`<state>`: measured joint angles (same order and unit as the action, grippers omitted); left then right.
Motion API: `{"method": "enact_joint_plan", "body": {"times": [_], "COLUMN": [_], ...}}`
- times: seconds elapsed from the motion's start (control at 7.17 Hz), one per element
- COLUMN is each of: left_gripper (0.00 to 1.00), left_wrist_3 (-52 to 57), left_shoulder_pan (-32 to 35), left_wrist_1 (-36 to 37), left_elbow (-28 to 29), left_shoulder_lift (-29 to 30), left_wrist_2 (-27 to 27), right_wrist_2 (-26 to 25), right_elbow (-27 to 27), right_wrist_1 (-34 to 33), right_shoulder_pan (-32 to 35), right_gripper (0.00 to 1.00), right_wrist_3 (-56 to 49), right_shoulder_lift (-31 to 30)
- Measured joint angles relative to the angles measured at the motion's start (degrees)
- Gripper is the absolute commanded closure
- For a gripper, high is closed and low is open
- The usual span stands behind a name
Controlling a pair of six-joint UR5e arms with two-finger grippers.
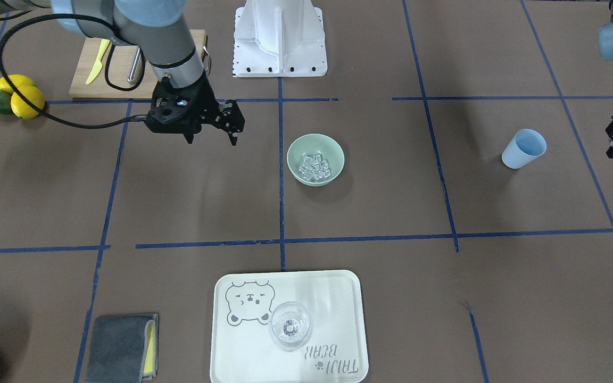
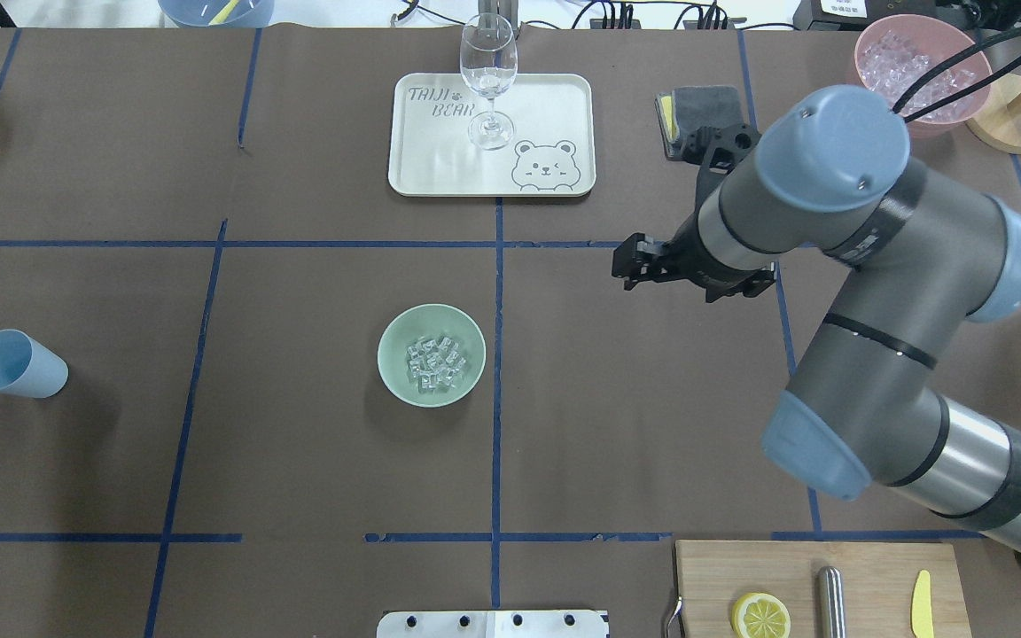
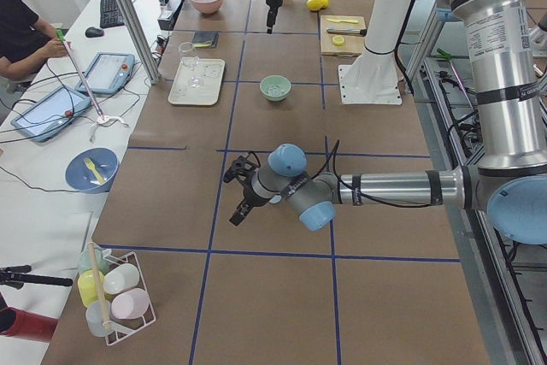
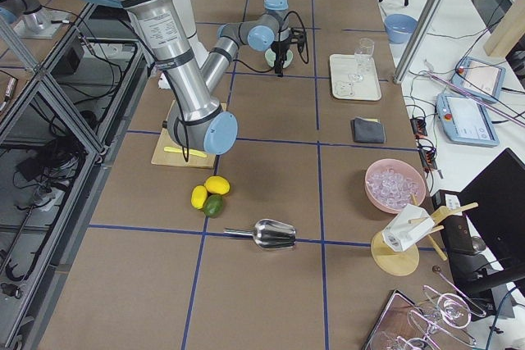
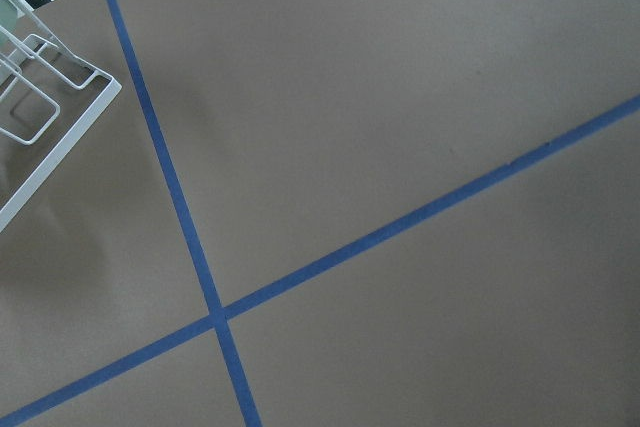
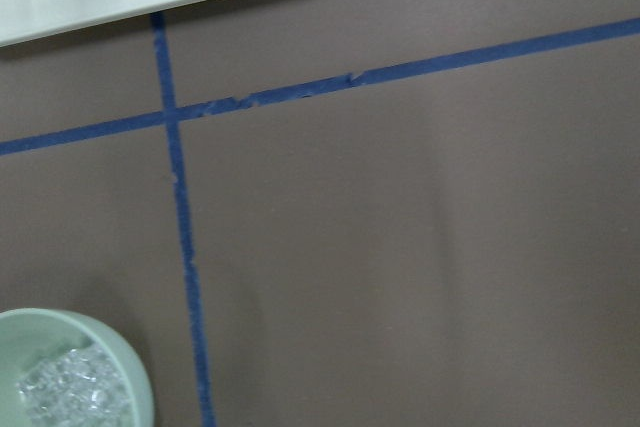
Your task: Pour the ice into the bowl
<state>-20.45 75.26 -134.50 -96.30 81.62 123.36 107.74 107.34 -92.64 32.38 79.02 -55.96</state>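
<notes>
Brown table [image 1: 391,202]; right tool [image 1: 212,141] wide open, empty, near bowl [image 1: 290,159].

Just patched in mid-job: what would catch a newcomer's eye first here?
The mint-green bowl at the centre of the table, with a heap of clear ice cubes in it. Next, the right gripper, open and empty, hanging above bare table beside the bowl, apart from it. A pale blue cup sits alone far over on the left arm's side, and a wine glass stands on the bear-print tray.
</notes>
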Motion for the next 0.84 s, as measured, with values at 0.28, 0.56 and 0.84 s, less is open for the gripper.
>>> {"method": "enact_joint_plan", "body": {"times": [0.28,0.56,0.84], "left_gripper": [0.0,0.0,0.0], "left_wrist_3": [-3.4,-4.0,-4.3], "left_shoulder_pan": [1.9,3.5,3.9], "left_wrist_1": [13.4,22.1,23.5], "left_elbow": [-1.5,-4.4,-5.7], "left_shoulder_lift": [4.5,6.6,6.6], "left_wrist_2": [1.2,2.7,4.0], "right_wrist_2": [-3.1,-4.0,-3.7], "right_elbow": [-10.6,-17.1,-20.1], "right_wrist_1": [5.3,11.2,12.4], "right_shoulder_pan": [-3.9,-5.2,-6.4], "right_gripper": [0.0,0.0,0.03], "right_wrist_3": [4.6,6.0,6.2], "right_shoulder_lift": [7.0,9.3,10.3]}}
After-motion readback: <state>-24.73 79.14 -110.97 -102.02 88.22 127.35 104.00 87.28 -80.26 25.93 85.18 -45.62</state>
